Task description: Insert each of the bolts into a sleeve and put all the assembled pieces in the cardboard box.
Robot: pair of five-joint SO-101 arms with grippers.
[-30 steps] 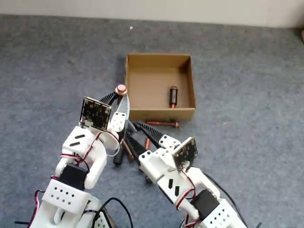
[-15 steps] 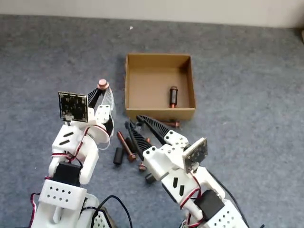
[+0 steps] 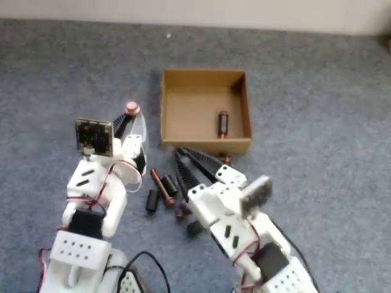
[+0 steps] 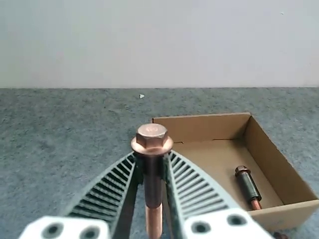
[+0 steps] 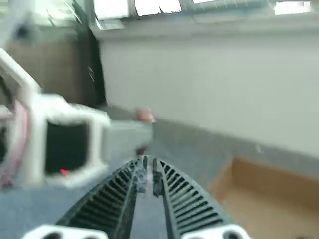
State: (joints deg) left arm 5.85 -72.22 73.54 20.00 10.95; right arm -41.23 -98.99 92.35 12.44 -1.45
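the left gripper point(image 4: 152, 160) is clenched on a bolt point(image 4: 152, 144), which it holds upright with the head on top. over the last second this arm swung the bolt away from the corner of the cardboard box point(image 3: 204, 74) to a spot left of it, above the table, and then held there. the right gripper point(image 3: 179, 152) has lifted off the loose parts, and its jaws have drawn in to a narrow slit with nothing seen between them. the bolt is already in a black sleeve. it is copper-coloured, with a flanged hex head and a smooth shank. one assembled piece point(image 3: 223, 124) lies in the box. another bolt point(image 3: 159, 183) and a black sleeve point(image 3: 151, 200) lie on the table between the arms.
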